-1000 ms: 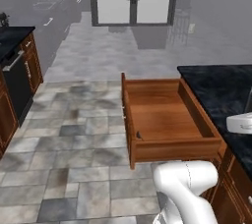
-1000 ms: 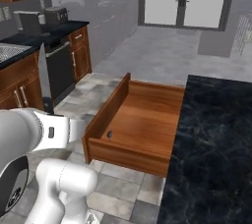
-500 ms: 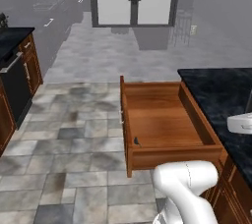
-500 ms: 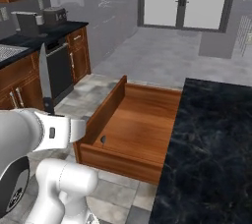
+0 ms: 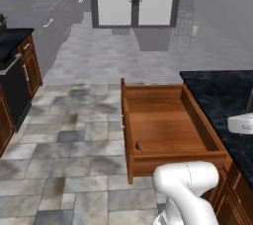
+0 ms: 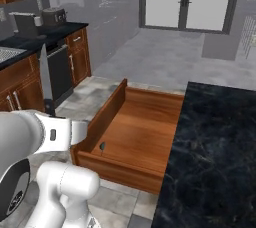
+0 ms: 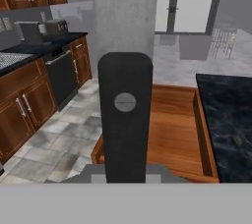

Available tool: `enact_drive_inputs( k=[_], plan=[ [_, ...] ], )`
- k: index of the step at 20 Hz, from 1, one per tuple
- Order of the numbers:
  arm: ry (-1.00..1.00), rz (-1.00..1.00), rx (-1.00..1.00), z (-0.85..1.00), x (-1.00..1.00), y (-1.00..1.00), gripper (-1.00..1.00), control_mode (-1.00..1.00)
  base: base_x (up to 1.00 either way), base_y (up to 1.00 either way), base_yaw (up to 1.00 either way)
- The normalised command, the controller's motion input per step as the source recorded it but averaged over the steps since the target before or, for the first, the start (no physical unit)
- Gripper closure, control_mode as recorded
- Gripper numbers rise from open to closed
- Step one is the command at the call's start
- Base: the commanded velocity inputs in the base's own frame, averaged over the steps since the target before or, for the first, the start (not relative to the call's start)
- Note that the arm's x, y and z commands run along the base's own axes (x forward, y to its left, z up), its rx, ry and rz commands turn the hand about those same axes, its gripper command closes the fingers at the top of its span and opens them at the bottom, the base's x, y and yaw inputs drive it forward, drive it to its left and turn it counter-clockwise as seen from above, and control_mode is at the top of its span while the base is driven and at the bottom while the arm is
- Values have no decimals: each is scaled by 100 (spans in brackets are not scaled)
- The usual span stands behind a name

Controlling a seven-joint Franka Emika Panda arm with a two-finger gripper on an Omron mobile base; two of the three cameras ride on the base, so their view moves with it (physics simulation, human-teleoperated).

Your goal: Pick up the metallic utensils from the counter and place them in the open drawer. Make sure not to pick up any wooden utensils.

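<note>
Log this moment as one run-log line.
gripper: shut on kitchen knife, blade up | open drawer: small dark object inside | counter: beside drawer | phase: carrying

Both base views look forward and down from behind, sharing the drawer (image 5: 168,125) and worktop (image 6: 215,157); hand view faces it closer.

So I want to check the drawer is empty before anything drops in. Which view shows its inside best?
The left base view: it looks straight down into the drawer, showing the whole floor, with a small dark object on it, and all four walls. The right base view shows it at a slant, the right side cut off by the counter. In the hand view the knife covers its left part.
</note>
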Motion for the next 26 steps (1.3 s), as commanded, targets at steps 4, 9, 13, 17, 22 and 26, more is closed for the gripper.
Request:
enact_drive_inputs(
  k=[4,9,13,17,22,26],
  plan=[
    [0,0,0,0,0,0,100,100,21,-4,0],
    [0,0,0,0,0,0,100,100,32,-4,0],
    [0,0,0,0,0,0,100,100,40,-2,0],
    [0,0,0,0,0,0,100,100,32,-6,0],
    [0,0,0,0,0,0,100,100,21,-3,0],
    [0,0,0,0,0,0,100,100,15,-4,0]
  ],
)
